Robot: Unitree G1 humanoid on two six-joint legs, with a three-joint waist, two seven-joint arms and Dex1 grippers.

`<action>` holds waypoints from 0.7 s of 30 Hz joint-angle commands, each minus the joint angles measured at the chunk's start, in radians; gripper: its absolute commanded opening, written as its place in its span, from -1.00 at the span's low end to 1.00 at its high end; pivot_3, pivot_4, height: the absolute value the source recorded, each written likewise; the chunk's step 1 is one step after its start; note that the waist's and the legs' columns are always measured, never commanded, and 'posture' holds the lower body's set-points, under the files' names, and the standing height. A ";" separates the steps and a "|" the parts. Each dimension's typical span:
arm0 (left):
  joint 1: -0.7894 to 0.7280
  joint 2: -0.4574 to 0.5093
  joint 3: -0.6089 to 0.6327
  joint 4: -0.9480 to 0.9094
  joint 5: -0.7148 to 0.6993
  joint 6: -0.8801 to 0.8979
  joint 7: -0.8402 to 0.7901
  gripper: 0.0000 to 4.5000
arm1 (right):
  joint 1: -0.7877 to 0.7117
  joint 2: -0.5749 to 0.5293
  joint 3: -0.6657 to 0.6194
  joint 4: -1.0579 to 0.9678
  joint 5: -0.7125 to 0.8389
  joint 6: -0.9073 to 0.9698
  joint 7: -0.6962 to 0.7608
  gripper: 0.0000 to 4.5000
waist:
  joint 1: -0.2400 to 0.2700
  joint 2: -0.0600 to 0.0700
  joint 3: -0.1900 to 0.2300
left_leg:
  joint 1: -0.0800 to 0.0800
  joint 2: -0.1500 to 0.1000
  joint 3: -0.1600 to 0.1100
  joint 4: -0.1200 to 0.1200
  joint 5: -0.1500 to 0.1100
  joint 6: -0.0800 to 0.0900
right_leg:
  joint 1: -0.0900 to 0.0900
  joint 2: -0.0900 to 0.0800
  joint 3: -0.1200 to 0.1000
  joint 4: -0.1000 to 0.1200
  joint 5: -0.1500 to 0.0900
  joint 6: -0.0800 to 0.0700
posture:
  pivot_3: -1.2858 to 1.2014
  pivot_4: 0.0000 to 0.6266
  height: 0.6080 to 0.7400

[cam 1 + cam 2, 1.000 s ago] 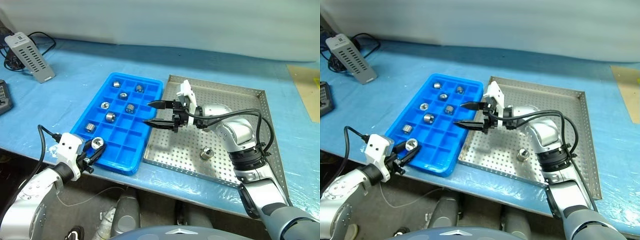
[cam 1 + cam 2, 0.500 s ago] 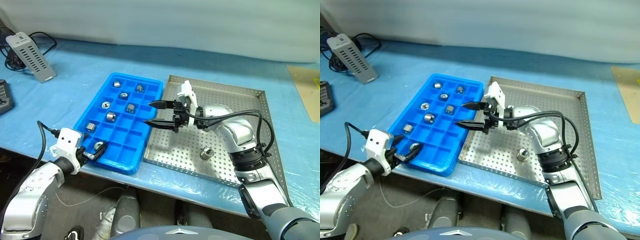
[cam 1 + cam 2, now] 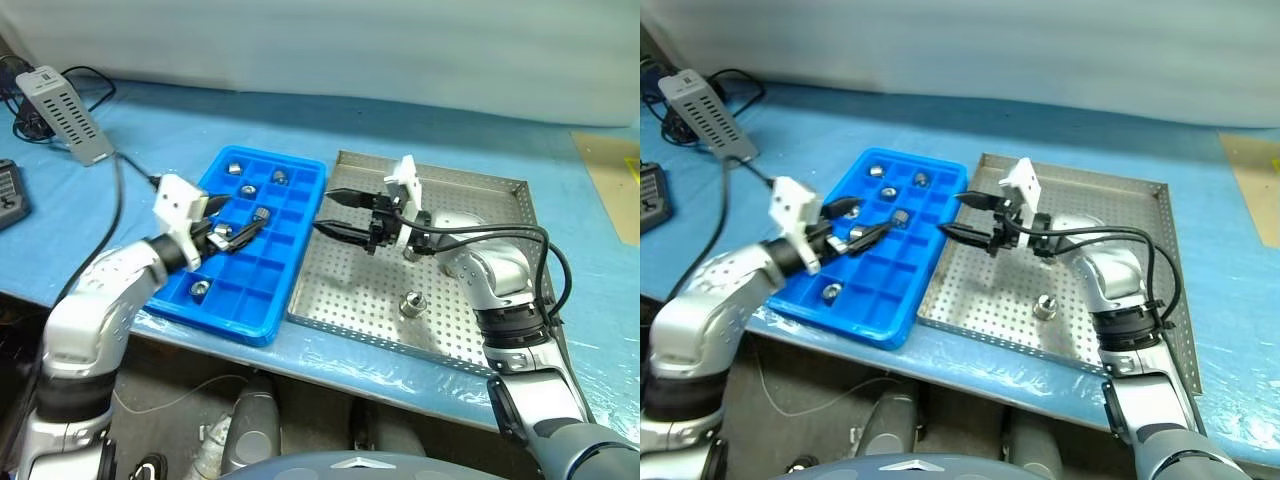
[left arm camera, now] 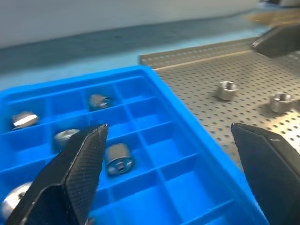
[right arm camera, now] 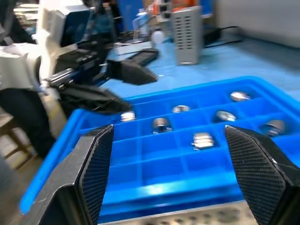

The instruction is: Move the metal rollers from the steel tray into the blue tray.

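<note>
Nearest the robot, 1 of the metal rollers (image 3: 199, 289) lies in a near compartment of the blue tray (image 3: 268, 288), and a roller (image 3: 411, 303) stands on the perforated floor of the steel tray (image 3: 510, 215), beside the right forearm. Farther in, the left gripper (image 3: 233, 226) hovers over the middle of the blue tray, fingers spread and empty. The right gripper (image 3: 340, 213) hangs over the steel tray's left edge, pointing at the blue tray, fingers also spread with nothing between them. The left wrist view shows 2 rollers (image 4: 227, 90) in the steel tray. Toward the far end, the blue tray holds about 5 more. By this count, most of the job looks done, with 2 rollers left to carry across.
</note>
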 commanded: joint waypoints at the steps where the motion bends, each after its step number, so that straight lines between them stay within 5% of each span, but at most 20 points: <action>1: -0.140 -0.053 -0.148 0.156 0.074 -0.074 -0.071 0.98 | 0.032 -0.015 -0.070 0.000 -0.030 -0.061 -0.077 0.74 | -0.002 0.000 0.000 | 0.000 -0.001 0.000 0.000 0.000 0.000 | 0.000 0.000 0.000 0.000 0.000 0.000 | 0.05 -0.52 1.00; 8: -0.375 -0.233 -0.327 0.543 0.188 -0.267 -0.223 0.98 | 0.154 -0.042 -0.144 -0.123 -0.031 -0.049 -0.196 0.74 | -0.042 0.000 0.000 | -0.001 -0.004 0.001 0.002 -0.001 0.002 | 0.000 0.000 0.001 -0.001 0.002 0.004 | -0.10 -0.52 1.00; 13: -0.587 -0.353 -0.318 1.017 0.335 -0.489 -0.090 0.98 | 0.247 -0.035 -0.178 -0.232 -0.017 -0.026 -0.287 0.74 | -0.086 0.000 0.000 | -0.001 -0.005 0.001 0.002 -0.001 0.002 | 0.000 0.000 0.001 -0.001 0.003 0.004 | -0.16 -0.52 1.00; 21: -0.778 -0.457 -0.269 1.433 0.430 -0.644 0.053 0.98 | 0.318 -0.025 -0.169 -0.292 -0.019 -0.030 -0.338 0.74 | -0.112 0.000 0.000 | -0.002 -0.006 0.000 0.009 -0.004 0.008 | 0.003 -0.001 0.002 -0.002 0.003 0.005 | -0.18 -0.52 1.00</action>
